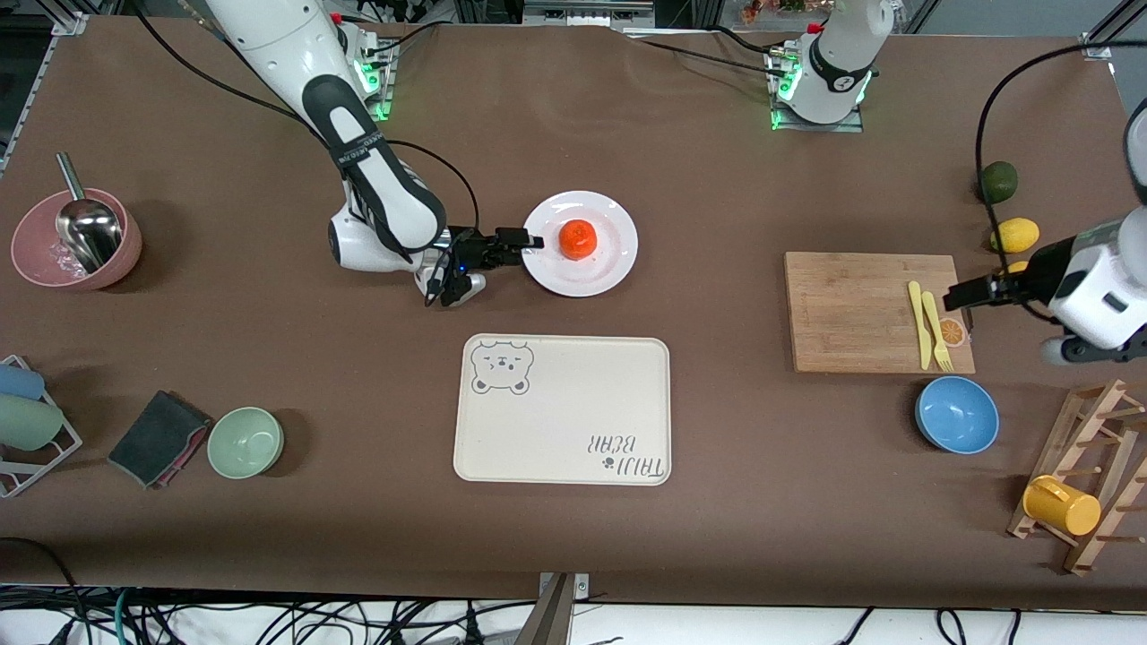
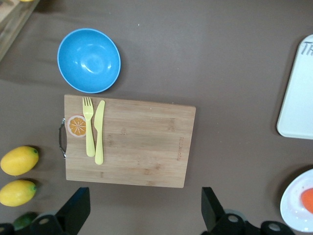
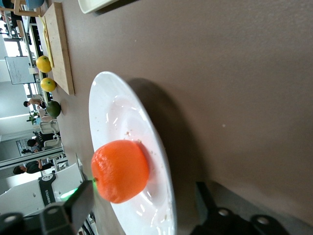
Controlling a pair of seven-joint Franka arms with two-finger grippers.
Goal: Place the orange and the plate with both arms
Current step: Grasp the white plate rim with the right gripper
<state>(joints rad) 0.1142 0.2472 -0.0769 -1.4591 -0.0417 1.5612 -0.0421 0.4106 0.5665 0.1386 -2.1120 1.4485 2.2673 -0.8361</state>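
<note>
The white plate lies mid-table, farther from the front camera than the cream tray. The orange sits on it; in the right wrist view the orange rests near the middle of the plate. My right gripper is at the plate's rim on the right arm's side. Seen from its own wrist, the right gripper is open, with the rim between its spread fingers and a gap showing on each side. My left gripper hangs over the cutting board's end. At its wrist camera the left gripper is open and empty.
A cream bear tray lies nearer the front camera than the plate. The cutting board carries a yellow knife and fork. A blue bowl, lemon, lime, mug rack, green bowl and pink bowl stand around.
</note>
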